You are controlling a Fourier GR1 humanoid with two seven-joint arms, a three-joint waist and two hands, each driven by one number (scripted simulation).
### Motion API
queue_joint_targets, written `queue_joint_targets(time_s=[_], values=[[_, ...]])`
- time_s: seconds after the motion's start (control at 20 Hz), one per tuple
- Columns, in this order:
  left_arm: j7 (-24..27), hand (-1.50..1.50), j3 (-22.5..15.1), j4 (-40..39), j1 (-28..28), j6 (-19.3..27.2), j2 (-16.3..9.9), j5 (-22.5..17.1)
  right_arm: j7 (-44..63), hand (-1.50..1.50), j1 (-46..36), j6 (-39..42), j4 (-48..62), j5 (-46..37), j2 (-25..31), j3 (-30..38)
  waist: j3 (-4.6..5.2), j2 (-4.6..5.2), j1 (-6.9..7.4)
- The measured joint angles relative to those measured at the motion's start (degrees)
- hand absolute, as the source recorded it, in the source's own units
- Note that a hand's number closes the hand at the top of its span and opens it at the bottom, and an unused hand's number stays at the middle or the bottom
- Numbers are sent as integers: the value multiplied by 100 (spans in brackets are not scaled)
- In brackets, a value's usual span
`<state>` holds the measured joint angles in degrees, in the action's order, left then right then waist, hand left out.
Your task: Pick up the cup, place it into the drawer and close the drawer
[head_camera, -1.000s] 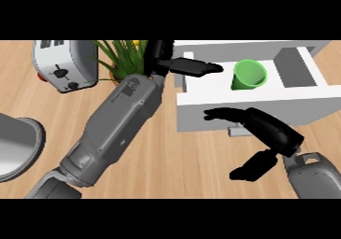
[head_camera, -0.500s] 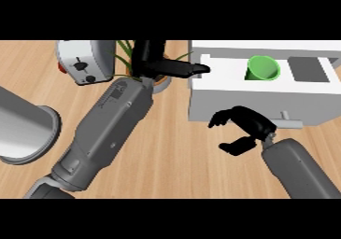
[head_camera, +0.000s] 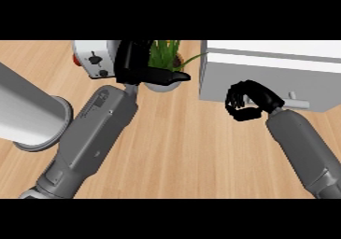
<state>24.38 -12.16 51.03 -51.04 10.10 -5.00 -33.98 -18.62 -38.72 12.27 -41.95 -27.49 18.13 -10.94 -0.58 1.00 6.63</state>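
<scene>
Wooden tabletop (head_camera: 180,154) is filling the near ground while I am pressing my right hand (head_camera: 245,102), fingers curled on nothing, against the white drawer (head_camera: 269,79) front. A second ago the drawer was gaping with the green cup inside; now it is looking pushed in, the cup hidden. Farther back, my left hand (head_camera: 142,65) is resting open by the toaster (head_camera: 95,58) and plant (head_camera: 166,53).

Open wooden counter (head_camera: 180,140) between the two forearms, wide room to pass. Blocked at right by the white drawer unit (head_camera: 269,74), right hand (head_camera: 245,100) curled against its front. Crowded at upper left: toaster (head_camera: 97,58), potted plant (head_camera: 166,56), left hand (head_camera: 142,65) in front. Big grey cylinder (head_camera: 24,109) filling the left edge.
</scene>
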Motion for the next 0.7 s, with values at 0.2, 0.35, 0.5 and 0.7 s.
queue_joint_targets(time_s=[0.2,0.35,0.5,0.7], values=[[-47,-150,-21,219,213,-177,-147,-31,-241,150,-423,-131,536,153,56,355,-12,36,103],[-121,-150,-47,331,343,-276,-253,-41,-375,150,-448,26,653,303,83,477,-9,26,150],[-136,-150,-57,427,452,-401,-343,-59,-423,150,-454,267,681,464,124,572,-16,26,183],[-184,-150,-60,518,530,-529,-427,-91,-451,150,-399,557,606,653,210,665,-20,46,247]])
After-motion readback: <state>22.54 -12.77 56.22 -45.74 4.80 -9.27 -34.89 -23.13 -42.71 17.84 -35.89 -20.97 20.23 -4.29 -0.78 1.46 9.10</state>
